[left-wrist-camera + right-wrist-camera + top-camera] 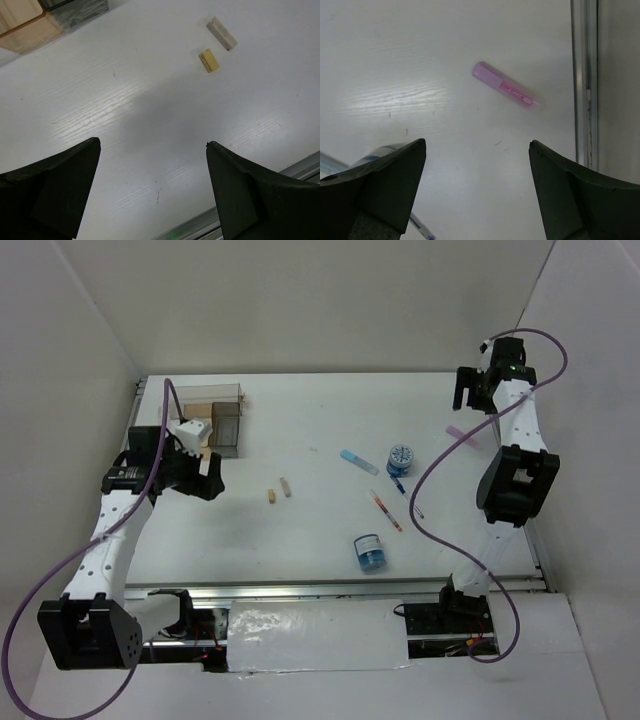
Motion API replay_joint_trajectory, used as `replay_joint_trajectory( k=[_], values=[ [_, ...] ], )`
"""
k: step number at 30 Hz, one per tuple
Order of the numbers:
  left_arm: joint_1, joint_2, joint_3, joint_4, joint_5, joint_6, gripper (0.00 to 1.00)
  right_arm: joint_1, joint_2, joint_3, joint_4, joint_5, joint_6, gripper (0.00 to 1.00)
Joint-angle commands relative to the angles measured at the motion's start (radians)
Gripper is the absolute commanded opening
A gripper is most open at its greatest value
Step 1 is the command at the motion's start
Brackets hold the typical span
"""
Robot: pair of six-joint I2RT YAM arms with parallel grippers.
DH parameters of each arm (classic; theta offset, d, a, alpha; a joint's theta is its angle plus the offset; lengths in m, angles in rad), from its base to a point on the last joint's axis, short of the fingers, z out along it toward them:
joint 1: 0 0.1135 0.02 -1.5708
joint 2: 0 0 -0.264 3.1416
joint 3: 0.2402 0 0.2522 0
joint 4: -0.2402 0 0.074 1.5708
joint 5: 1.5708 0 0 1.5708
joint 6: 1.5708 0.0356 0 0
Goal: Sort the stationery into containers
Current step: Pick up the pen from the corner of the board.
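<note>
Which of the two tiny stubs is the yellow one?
The shorter stub, the one lying nearer the left gripper. The other stub just beyond it is longer and much paler, almost white.

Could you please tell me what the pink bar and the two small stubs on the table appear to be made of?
The pink bar looks like translucent, slightly glossy plastic: pale see-through tint with a printed label. The yellowish stub and the paler stub look matte and opaque, perhaps eraser rubber or chalk; the pictures cannot settle which.
</note>
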Motion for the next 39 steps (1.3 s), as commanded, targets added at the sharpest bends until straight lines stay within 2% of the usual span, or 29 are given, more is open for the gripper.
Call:
replay_joint_trajectory(
  k=[1, 9, 10, 13, 29, 35, 39],
  values=[
    [-0.005, 0.029, 0.013, 0.014, 0.047, 0.014, 0.99, -0.005, 0.073, 0.108, -0.011, 0.092, 0.057, 0.90],
    [-0.002, 0.088, 0.031, 0.001, 0.056, 0.005, 0.99, -0.001, 0.217, 0.143, -0.006, 0.080, 0.096, 0.91],
    [-0.002, 0.092, 0.030, 0.000, 0.072, -0.001, 0.99, -0.001, 0.242, 0.143, -0.011, 0.030, 0.097, 0.91],
    [-0.002, 0.107, 0.033, -0.022, 0.115, 0.006, 0.99, -0.003, 0.289, 0.163, -0.011, 0.013, 0.102, 0.91],
    [-0.001, 0.154, 0.030, -0.028, 0.192, -0.018, 0.99, -0.052, 0.475, 0.315, 0.021, 0.071, -0.031, 0.96],
    [0.001, 0.191, 0.059, -0.049, 0.202, -0.009, 0.97, -0.048, 0.504, 0.303, 0.026, 0.090, -0.053, 0.94],
    [-0.001, 0.205, 0.071, -0.052, 0.200, -0.009, 0.97, -0.043, 0.509, 0.269, 0.026, 0.080, -0.077, 0.89]
  ],
)
